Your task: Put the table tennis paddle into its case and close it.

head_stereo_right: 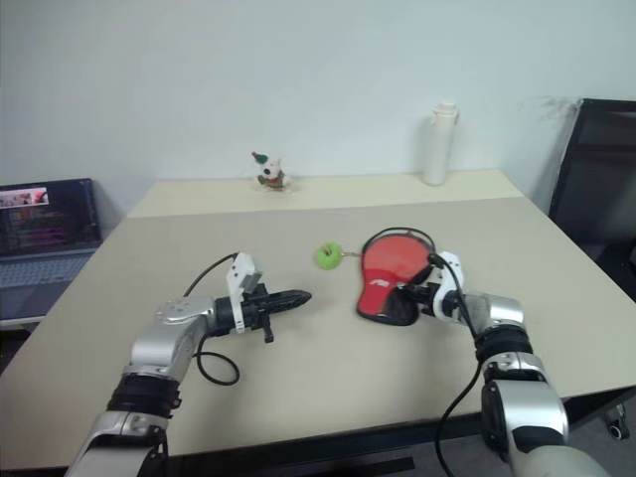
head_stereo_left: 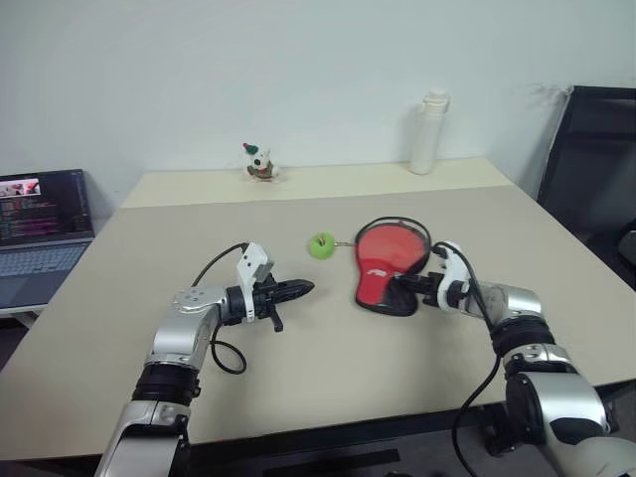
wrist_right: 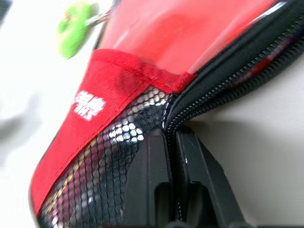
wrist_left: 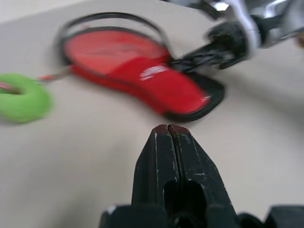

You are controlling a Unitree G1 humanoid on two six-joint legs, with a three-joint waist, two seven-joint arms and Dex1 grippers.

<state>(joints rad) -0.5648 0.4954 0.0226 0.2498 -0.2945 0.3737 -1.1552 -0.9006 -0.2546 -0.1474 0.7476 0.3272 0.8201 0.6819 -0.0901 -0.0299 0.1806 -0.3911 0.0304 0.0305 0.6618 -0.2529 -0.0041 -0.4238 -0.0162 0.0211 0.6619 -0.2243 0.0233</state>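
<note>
The case [head_stereo_left: 378, 286] lies on the table right of centre, its red mesh side with the white logo facing up and its zip partly open. The table tennis paddle [head_stereo_left: 394, 244] sits inside, its red face showing at the open far end; the handle is hidden. The green zipper pull [head_stereo_left: 321, 245] rests on the table just left of the case. My right gripper [head_stereo_left: 395, 288] is at the case's near right edge, shut on the black zipper rim [wrist_right: 209, 83]. My left gripper [head_stereo_left: 308, 289] is shut and empty, a short way left of the case, pointing at it.
A white bottle [head_stereo_left: 428, 132] and a small toy figure [head_stereo_left: 258, 162] stand at the table's far edge. An open laptop [head_stereo_left: 40, 234] sits on a side surface to the left. A black chair [head_stereo_left: 596, 169] stands at the right.
</note>
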